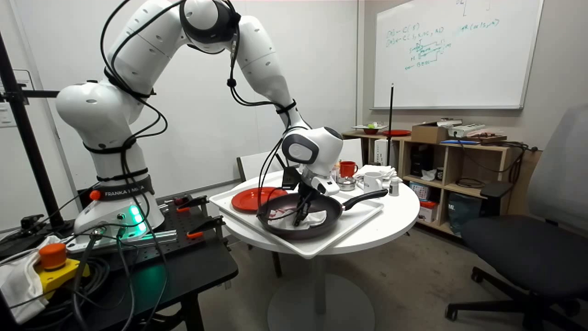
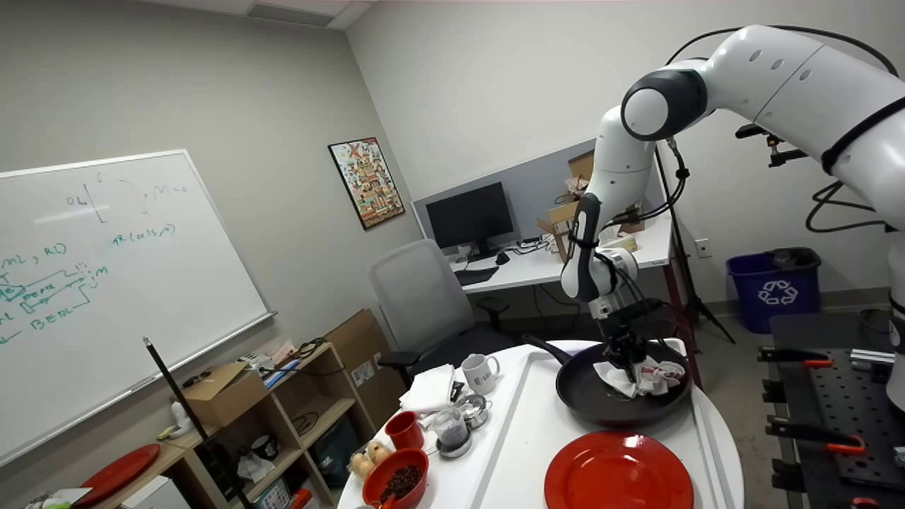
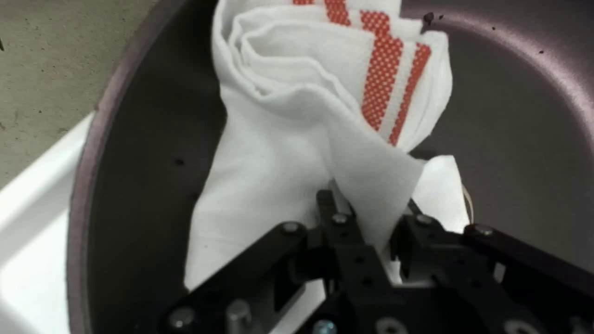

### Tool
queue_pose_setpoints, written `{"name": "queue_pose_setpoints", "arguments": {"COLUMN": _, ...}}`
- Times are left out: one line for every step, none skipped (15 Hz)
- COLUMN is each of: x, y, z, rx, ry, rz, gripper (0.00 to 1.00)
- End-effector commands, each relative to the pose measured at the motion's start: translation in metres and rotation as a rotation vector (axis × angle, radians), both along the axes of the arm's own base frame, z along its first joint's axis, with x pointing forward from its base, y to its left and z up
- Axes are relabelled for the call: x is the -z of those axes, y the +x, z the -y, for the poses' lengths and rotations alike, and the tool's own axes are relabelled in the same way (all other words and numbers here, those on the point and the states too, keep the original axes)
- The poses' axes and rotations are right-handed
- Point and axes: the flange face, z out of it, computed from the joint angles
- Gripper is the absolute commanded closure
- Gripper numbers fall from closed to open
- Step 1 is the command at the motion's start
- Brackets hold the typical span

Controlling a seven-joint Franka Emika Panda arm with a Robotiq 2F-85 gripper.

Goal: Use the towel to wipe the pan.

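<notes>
One white towel (image 3: 274, 153) with red stripes lies inside the black pan (image 2: 597, 399), and the gripper (image 3: 373, 208), pointing down, holds a fold of it between the fingers. The pan is directly under the gripper, on the tray (image 2: 523, 438), near the edge of the round table (image 1: 404, 209); its handle (image 1: 365, 198) reaches over a tray corner.

On the tray (image 2: 523, 438), the pan (image 2: 606, 408) holds the towel (image 3: 283, 148) and stands beside the plate (image 2: 619, 472), possibly touching.
</notes>
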Motion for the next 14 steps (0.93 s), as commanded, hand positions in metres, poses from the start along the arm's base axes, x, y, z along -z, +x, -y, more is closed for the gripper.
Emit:
{"name": "queue_pose_setpoints", "arguments": {"x": 0.014, "y": 0.011, "z": 0.004, "rx": 0.059, "ry": -0.076, "rz": 0.021, "gripper": 0.95}}
{"name": "queue_pose_setpoints", "arguments": {"x": 0.014, "y": 0.013, "z": 0.004, "rx": 0.071, "ry": -0.091, "rz": 0.025, "gripper": 0.95}}
{"name": "queue_pose_setpoints", "arguments": {"x": 0.013, "y": 0.015, "z": 0.004, "rx": 0.088, "ry": -0.11, "rz": 0.038, "gripper": 0.95}}
{"name": "queue_pose_setpoints", "arguments": {"x": 0.012, "y": 0.017, "z": 0.004, "rx": 0.101, "ry": -0.127, "rz": 0.046, "gripper": 0.95}}
{"name": "queue_pose_setpoints", "arguments": {"x": 0.012, "y": 0.019, "z": 0.005, "rx": 0.115, "ry": -0.144, "rz": 0.054, "gripper": 0.95}}
{"name": "queue_pose_setpoints", "arguments": {"x": 0.012, "y": 0.021, "z": 0.005, "rx": 0.124, "ry": -0.158, "rz": 0.059, "gripper": 0.95}}
{"name": "queue_pose_setpoints", "arguments": {"x": 0.012, "y": 0.023, "z": 0.004, "rx": 0.129, "ry": -0.175, "rz": 0.072, "gripper": 0.95}}
{"name": "queue_pose_setpoints", "arguments": {"x": 0.012, "y": 0.025, "z": 0.004, "rx": 0.131, "ry": -0.189, "rz": 0.085, "gripper": 0.95}}
{"name": "queue_pose_setpoints", "arguments": {"x": 0.013, "y": 0.028, "z": 0.003, "rx": 0.128, "ry": -0.202, "rz": 0.096, "gripper": 0.95}}
{"name": "queue_pose_setpoints", "arguments": {"x": 0.013, "y": 0.031, "z": 0.002, "rx": 0.128, "ry": -0.214, "rz": 0.111, "gripper": 0.95}}
{"name": "queue_pose_setpoints", "arguments": {"x": 0.013, "y": 0.035, "z": 0.0, "rx": 0.119, "ry": -0.22, "rz": 0.124, "gripper": 0.95}}
{"name": "queue_pose_setpoints", "arguments": {"x": 0.013, "y": 0.038, "z": -0.001, "rx": 0.111, "ry": -0.225, "rz": 0.142, "gripper": 0.95}}
{"name": "queue_pose_setpoints", "arguments": {"x": 0.014, "y": 0.043, "z": -0.003, "rx": 0.099, "ry": -0.227, "rz": 0.162, "gripper": 0.95}}
{"name": "queue_pose_setpoints", "arguments": {"x": 0.014, "y": 0.048, "z": -0.005, "rx": 0.096, "ry": -0.225, "rz": 0.18, "gripper": 0.95}}
